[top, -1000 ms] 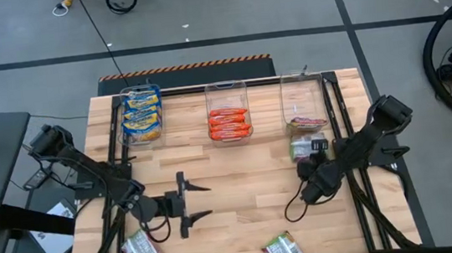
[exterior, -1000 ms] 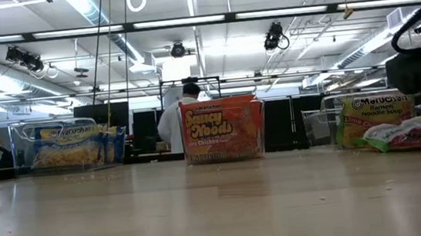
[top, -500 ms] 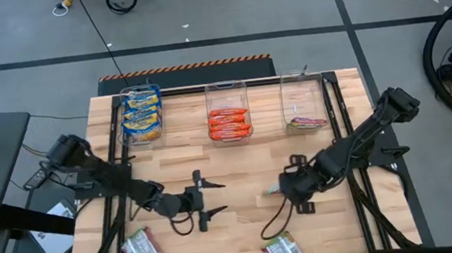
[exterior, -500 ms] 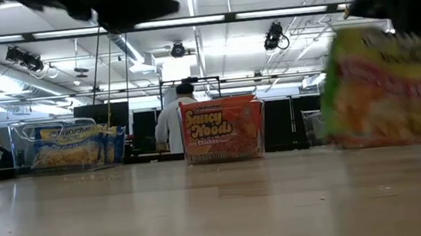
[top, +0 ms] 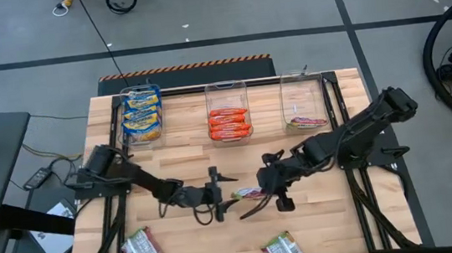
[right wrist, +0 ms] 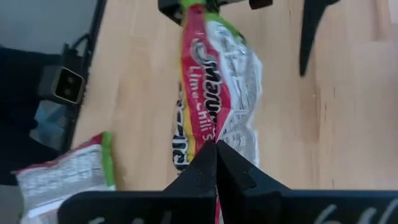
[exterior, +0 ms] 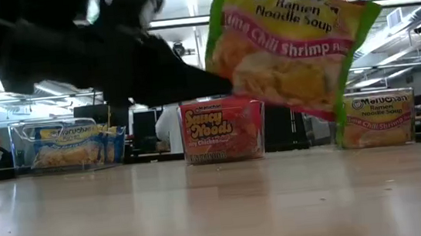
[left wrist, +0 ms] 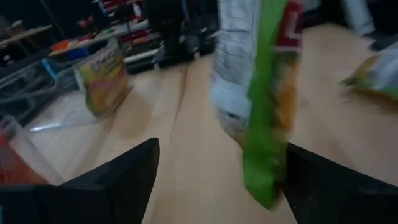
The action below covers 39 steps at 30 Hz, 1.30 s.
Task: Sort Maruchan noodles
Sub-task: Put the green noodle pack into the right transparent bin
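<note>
Right pincer (top: 260,192) clenched on lime-shrimp noodle packet (top: 247,194), hung above bench middle, long axis toward left pincer (top: 218,194), spread wide, nearest, packet between its fingers (left wrist: 118,177).

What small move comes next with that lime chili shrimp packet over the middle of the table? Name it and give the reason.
Probably the left gripper should close on the lime chili shrimp packet. The right gripper holds the packet pinched above the table, and the packet hangs between the left gripper's open fingers, so this looks like a handover that waits for the left's grip.
</note>
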Each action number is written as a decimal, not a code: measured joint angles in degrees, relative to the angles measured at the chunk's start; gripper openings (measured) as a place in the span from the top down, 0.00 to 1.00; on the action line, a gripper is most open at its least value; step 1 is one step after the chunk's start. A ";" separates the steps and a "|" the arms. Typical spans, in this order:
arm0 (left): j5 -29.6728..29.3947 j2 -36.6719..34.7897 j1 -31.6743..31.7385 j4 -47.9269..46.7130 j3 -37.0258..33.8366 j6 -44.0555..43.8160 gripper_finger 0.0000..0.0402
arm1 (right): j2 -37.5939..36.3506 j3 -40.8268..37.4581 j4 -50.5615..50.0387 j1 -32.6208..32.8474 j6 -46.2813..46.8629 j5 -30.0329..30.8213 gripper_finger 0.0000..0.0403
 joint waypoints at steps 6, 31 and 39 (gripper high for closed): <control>5.15 5.52 2.28 0.05 4.86 2.52 0.22 | 4.16 -0.07 3.61 -1.44 -5.87 -1.20 1.00; -1.98 7.86 5.79 -13.34 13.43 -6.33 0.75 | 6.11 6.40 -4.33 1.61 -14.65 16.21 0.32; -5.16 7.86 5.65 -13.56 15.95 2.56 0.77 | 6.83 3.24 -4.64 -2.90 -16.60 17.16 0.18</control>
